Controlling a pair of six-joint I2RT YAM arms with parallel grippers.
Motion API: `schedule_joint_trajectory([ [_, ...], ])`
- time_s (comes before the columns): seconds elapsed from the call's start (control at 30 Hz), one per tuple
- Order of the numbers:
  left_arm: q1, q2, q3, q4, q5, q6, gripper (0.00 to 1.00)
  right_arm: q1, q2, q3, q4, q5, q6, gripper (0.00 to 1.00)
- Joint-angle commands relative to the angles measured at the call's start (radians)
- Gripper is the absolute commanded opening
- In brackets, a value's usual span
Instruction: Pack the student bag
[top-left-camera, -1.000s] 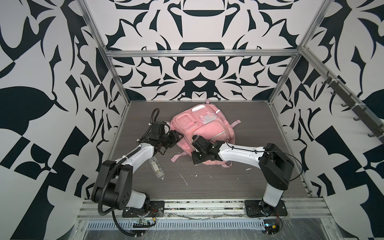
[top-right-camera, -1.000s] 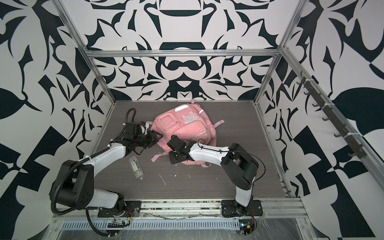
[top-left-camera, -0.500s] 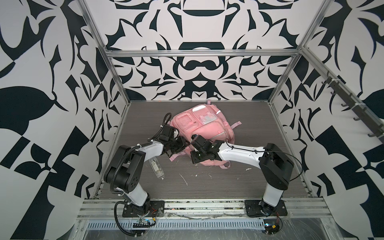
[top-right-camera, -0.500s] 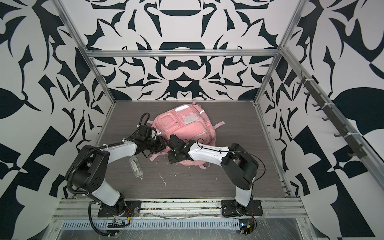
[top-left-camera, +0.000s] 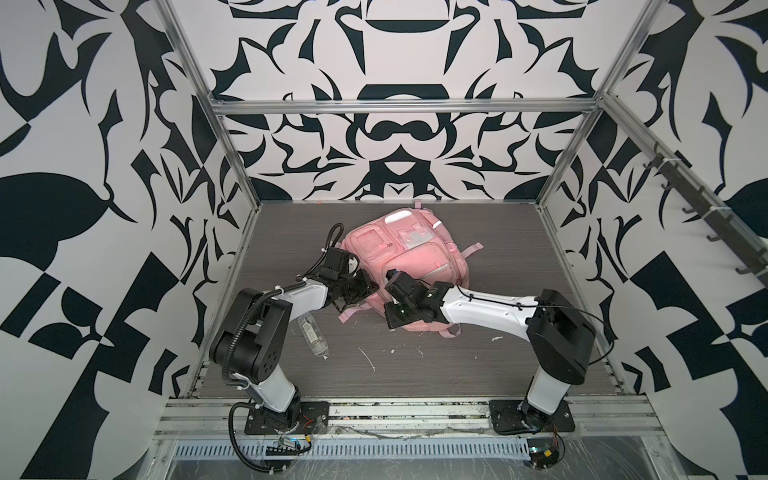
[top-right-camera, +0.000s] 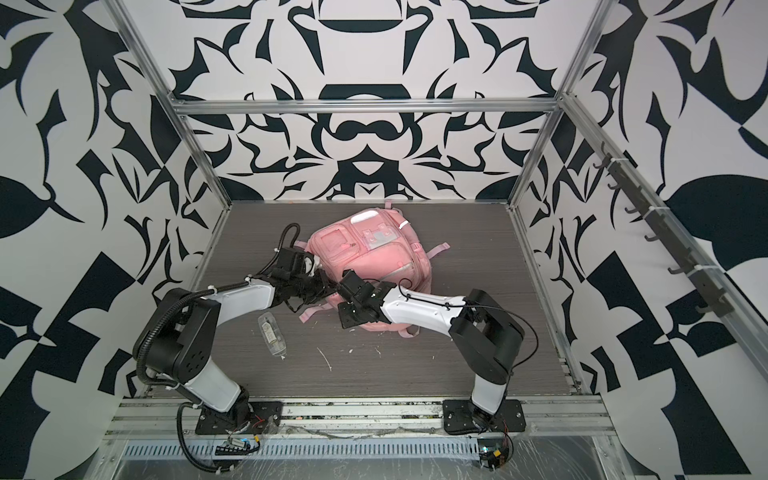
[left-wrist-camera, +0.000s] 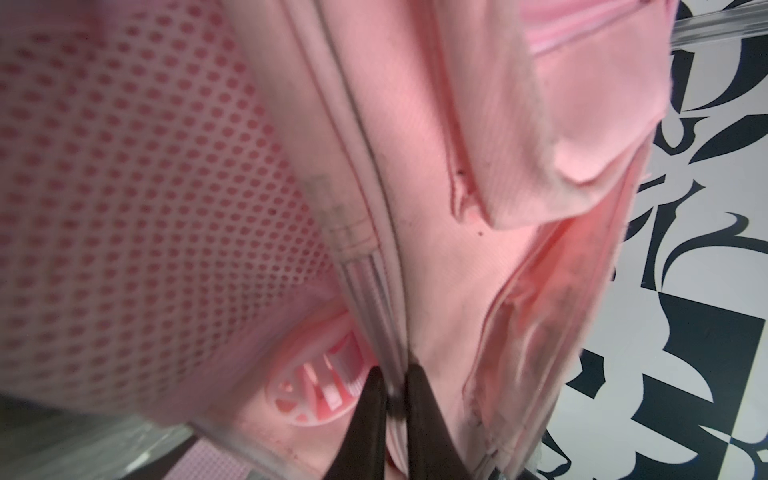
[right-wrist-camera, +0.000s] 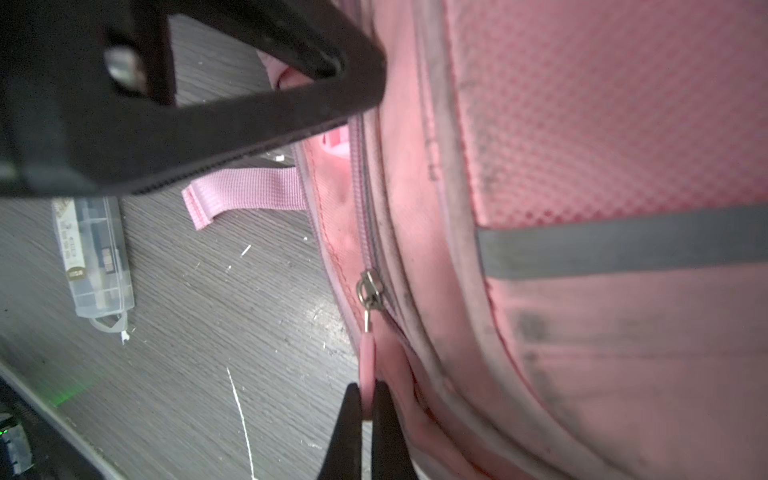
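Right wrist: right tool (right-wrist-camera: 365, 401) nips zipper pull (right-wrist-camera: 366, 353) on student bag (right-wrist-camera: 602, 353) (pink, grubby); left tool (left-wrist-camera: 394, 395) clamps its piping (left-wrist-camera: 368, 270)

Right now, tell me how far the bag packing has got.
Done: nothing visibly packed; the clear case lies on the table beside the student bag. In hand: left gripper pinches the bag's edge piping, right gripper grips the zipper pull. Left: probably work the zipper, load the case, close up.
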Motion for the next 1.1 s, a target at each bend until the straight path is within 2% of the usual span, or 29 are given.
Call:
schedule_joint_trajectory([
  [0.0, 0.053, 0.018, 0.023, -0.028, -0.045, 0.023, 0.10, 0.012, -0.082, -0.027, -0.062, 0.021, -0.022, 0.00],
  [0.23, 0.127, 0.001, 0.020, -0.047, -0.027, 0.049, 0.10, -0.041, -0.196, -0.138, -0.095, 0.041, -0.027, 0.00],
  [0.53, 0.171, -0.001, 0.023, -0.056, -0.019, 0.066, 0.11, -0.152, -0.303, -0.224, -0.114, 0.027, -0.043, 0.00],
  [1.07, 0.183, 0.027, 0.068, -0.047, -0.015, 0.039, 0.18, -0.144, -0.276, -0.224, -0.048, -0.028, -0.006, 0.00],
])
